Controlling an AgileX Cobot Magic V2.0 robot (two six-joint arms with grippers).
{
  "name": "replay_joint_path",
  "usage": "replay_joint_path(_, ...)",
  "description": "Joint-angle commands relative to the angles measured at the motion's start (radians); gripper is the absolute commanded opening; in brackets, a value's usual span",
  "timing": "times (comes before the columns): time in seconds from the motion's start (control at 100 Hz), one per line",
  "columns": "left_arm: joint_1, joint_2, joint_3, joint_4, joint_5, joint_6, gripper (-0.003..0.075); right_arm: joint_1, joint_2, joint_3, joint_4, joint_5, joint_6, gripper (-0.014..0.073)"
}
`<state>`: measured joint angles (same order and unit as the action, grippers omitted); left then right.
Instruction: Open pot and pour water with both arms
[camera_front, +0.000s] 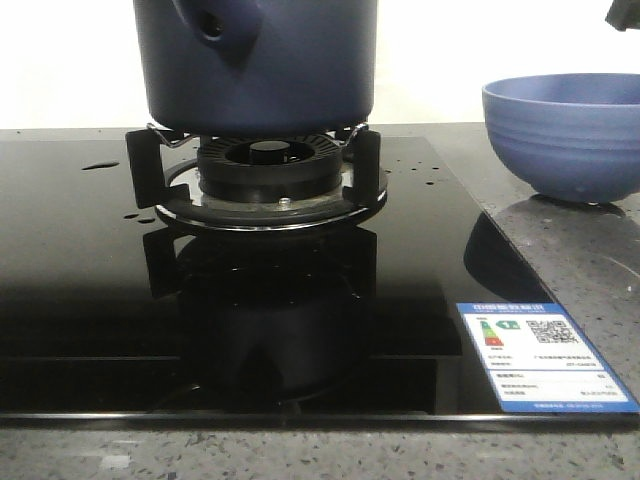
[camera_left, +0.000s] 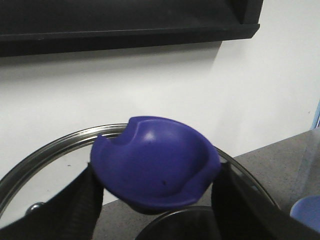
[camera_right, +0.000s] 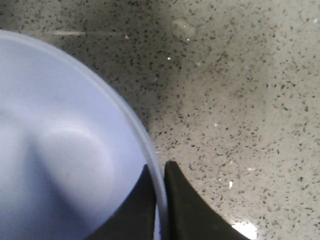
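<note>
A: Where is the pot (camera_front: 258, 62)?

B: Top centre of the front view, on the burner (camera_front: 267, 170), its handle socket (camera_front: 215, 25) facing the camera. Drops of water (camera_front: 100, 165) dot the glass hob (camera_front: 100, 300) at left.

A: And your grippers?

B: My left gripper (camera_left: 156, 185) is clamped on the knob (camera_left: 155, 162) of the glass lid (camera_left: 50, 155), which looks lifted, tilted against the wall. My right gripper (camera_right: 161, 200) pinches the rim of the pale bowl (camera_right: 60, 165) on the table (camera_right: 240, 100), one finger inside, one outside.

A: What does pouring turn on?

B: The bowl sits at the right edge of the front view, well right of the pot, so the two must be brought together. I judge the right arm nearer
</note>
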<state>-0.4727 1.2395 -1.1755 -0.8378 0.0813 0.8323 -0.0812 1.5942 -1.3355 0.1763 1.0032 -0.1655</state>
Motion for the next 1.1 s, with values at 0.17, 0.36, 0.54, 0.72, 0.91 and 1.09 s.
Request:
replay_joint_path(0.17,-0.01,-0.027,-0.04,-0.014,-0.081,0.0,0.0337,-0.007,-0.038,0.013,-0.004,-0.058,-0.012,-0.0055)
replay_joint_path(0.36,-0.01,-0.027,-0.04,-0.014,-0.067,0.0,0.0337,-0.007,-0.038,0.02,-0.004,-0.07,-0.031,-0.0022)
replay_joint_path(0.54,-0.01,-0.027,-0.04,-0.014,-0.053,0.0,0.0337,-0.007,-0.048,0.01,-0.004,-0.056,-0.034,0.0399)
replay_joint_path(0.72,-0.01,-0.019,-0.04,-0.046,0.018,0.0,0.0337,-0.007,-0.097,-0.062,0.001,-0.01,-0.034,0.0545)
replay_joint_path(0.91,-0.01,0.027,-0.04,-0.076,0.078,0.0,0.0337,-0.007,-0.191,-0.096,0.043,-0.017,-0.034,0.0507)
replay_joint_path(1.09,-0.059,0.072,-0.04,-0.073,0.07,0.003,0.0337,-0.007,-0.258,-0.096,0.043,-0.019,-0.037,0.0507)
